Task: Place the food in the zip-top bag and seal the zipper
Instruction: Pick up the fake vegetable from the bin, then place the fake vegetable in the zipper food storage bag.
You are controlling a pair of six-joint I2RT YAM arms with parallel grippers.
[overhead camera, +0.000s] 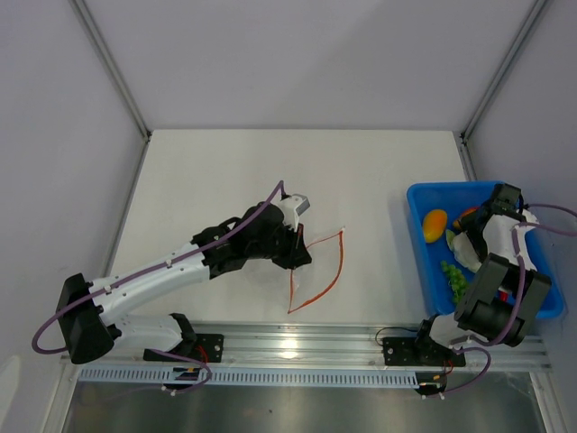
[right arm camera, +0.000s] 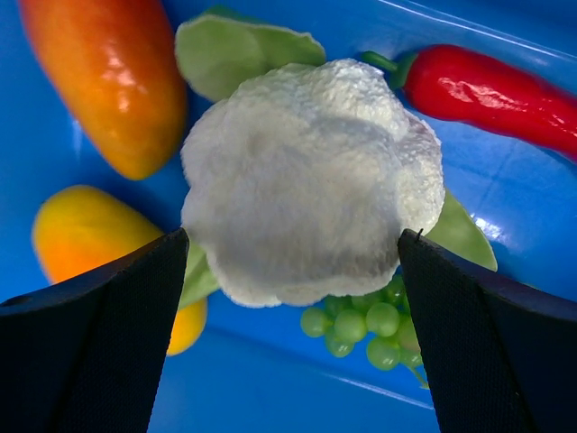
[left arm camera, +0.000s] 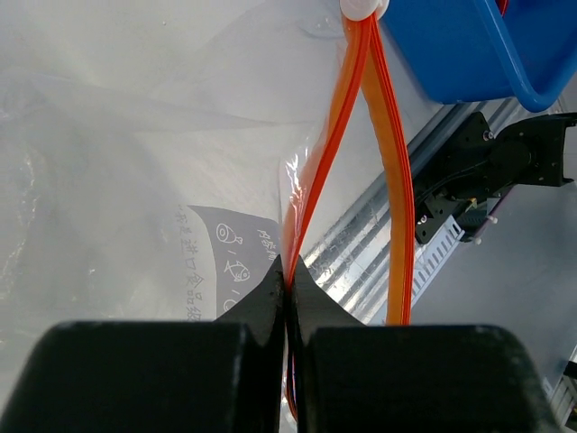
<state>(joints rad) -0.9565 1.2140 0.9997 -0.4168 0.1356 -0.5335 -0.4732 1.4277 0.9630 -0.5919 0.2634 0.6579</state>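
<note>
The clear zip-top bag (overhead camera: 317, 263) lies mid-table with its mouth held apart. My left gripper (overhead camera: 296, 251) is shut on one side of the orange-red zipper (overhead camera: 337, 271). In the left wrist view the gripper (left arm camera: 288, 275) pinches that zipper strip (left arm camera: 329, 153), and the other strip (left arm camera: 397, 180) stands apart from it. My right gripper (overhead camera: 471, 236) is down in the blue bin (overhead camera: 416, 195). In the right wrist view its fingertips (right arm camera: 177, 248) are open on both sides of the white-and-green vegetable (right arm camera: 306, 171), gripper (right arm camera: 293, 236). The chili (right arm camera: 496, 90), orange-yellow fruit (right arm camera: 113, 81) and green bunch (right arm camera: 370, 325) lie beneath.
The bin stands at the table's right edge, about a hand's width right of the bag. A metal rail (overhead camera: 361, 343) runs along the near edge and also shows in the left wrist view (left arm camera: 361, 244). Grey walls enclose the table on three sides.
</note>
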